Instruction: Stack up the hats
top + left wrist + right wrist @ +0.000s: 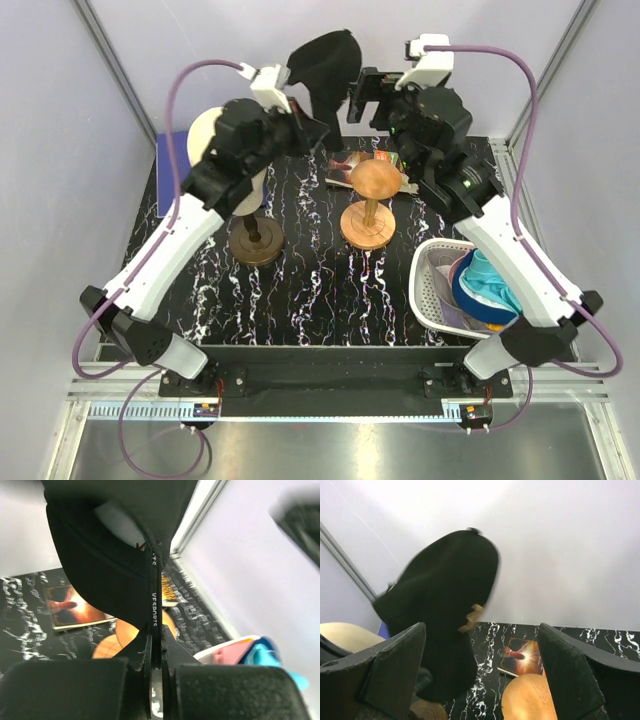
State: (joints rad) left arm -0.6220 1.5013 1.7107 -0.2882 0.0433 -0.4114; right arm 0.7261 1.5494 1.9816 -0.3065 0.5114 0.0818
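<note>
"While we begin at the near edge, what lies closest to the arm bases?"

"On the right, a white perforated basket (428, 290) stands on the black, white-veined worktop (300, 290), partly under the right arm. A pile of hats (488, 290) fills it: teal on top, a blue rim beneath, a lavender fold lower down."

"And further in?"

"Two wooden stands, both apart from the basket. The dark stand (255, 242) is on the left, partly under the left forearm. The light stand (368, 205) is to its right, near the middle, upright with a round disc on top. Just behind it a small book (345, 165) lies flat. The cream hat is at the far left, mostly hidden by the left arm."

"Where is the black cap (325, 62)?"

"Raised in the air at the back, in front of the rear wall, between the two wrists. The left end effector (310, 125) is pressed together on the cap's lower edge. Its wrist view shows a fabric band with white lettering running down into the slit between the two jaws, and the crown bulges away above."

"And the other arm?"

"The right end effector (362, 100) is spread wide, just beside the cap on its right side. From its own camera the fingers (395, 670) stand clear of the fabric and hold nothing."
</note>
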